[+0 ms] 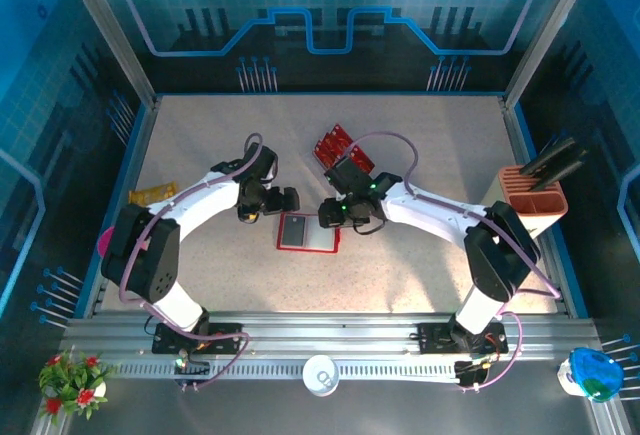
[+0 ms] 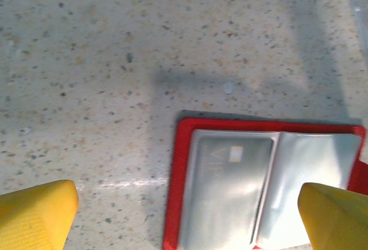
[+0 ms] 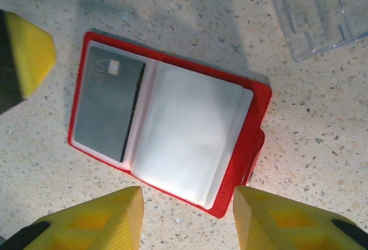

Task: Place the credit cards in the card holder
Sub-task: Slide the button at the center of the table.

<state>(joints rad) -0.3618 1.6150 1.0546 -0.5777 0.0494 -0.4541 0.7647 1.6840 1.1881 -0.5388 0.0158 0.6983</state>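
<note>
The card holder (image 1: 308, 235) lies open on the table between my two grippers, a red cover (image 3: 253, 129) with pale clear pockets. A dark grey card (image 3: 109, 103) sits in its left pocket, also visible through the plastic (image 2: 227, 192) in the left wrist view. Several red credit cards (image 1: 340, 148) lie further back, behind the right arm. My left gripper (image 1: 283, 200) hovers wide open over the holder's left edge (image 2: 175, 169), its fingers (image 2: 37, 215) empty. My right gripper (image 3: 190, 215) stands open over the holder's back right corner, with nothing between its fingers (image 3: 98, 218).
A clear plastic tray (image 3: 316, 8) lies on the table beyond the holder. A salmon-pink compartment box (image 1: 533, 200) with black items stands at the right edge. A yellow-orange packet (image 1: 152, 194) lies at the left edge.
</note>
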